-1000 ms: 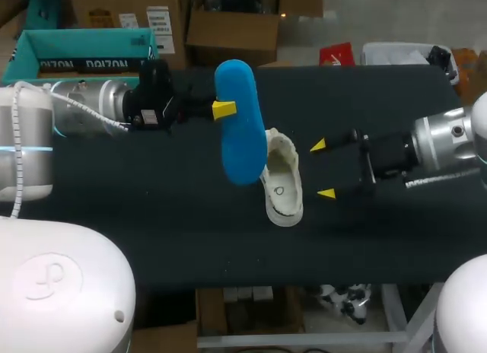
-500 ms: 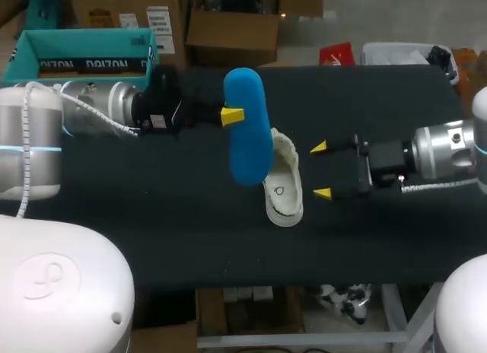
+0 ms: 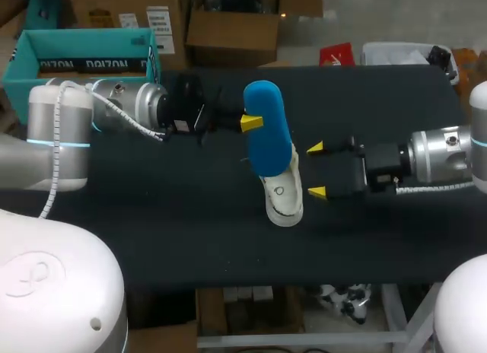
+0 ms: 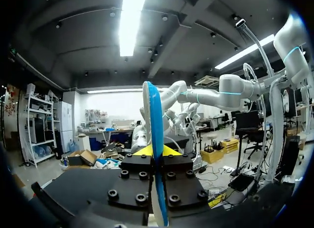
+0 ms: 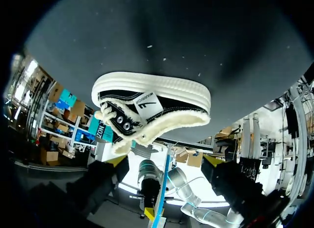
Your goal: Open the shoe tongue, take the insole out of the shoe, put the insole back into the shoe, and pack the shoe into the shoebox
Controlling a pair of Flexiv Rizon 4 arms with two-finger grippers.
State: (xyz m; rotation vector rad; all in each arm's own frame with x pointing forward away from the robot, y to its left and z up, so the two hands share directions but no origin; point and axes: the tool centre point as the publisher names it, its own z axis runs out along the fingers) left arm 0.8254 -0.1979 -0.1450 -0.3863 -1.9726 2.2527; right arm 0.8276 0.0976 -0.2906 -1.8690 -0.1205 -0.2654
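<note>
My left gripper (image 3: 247,123) is shut on a blue insole (image 3: 268,132) and holds it on edge above the table, its lower end over the opening of the shoe (image 3: 283,192). In the left wrist view the insole (image 4: 154,120) stands edge-on between my left gripper's (image 4: 153,152) yellow tips. The shoe (image 5: 152,110) is black canvas with a white sole and a fleecy lining, and it rests on the black table. My right gripper (image 3: 316,170) is open just to the right of the shoe, fingers pointing at it. A teal shoebox (image 3: 76,52) stands open at the back left.
The black table top (image 3: 152,224) stretches to the left and front of the shoe, and its front edge (image 3: 251,286) runs below it. My left arm lies across the back left, between the shoebox and the insole.
My left arm has carried the insole to the right, from beside the shoe to over its toe half. My right gripper has edged slightly left toward the shoe and stayed open.
</note>
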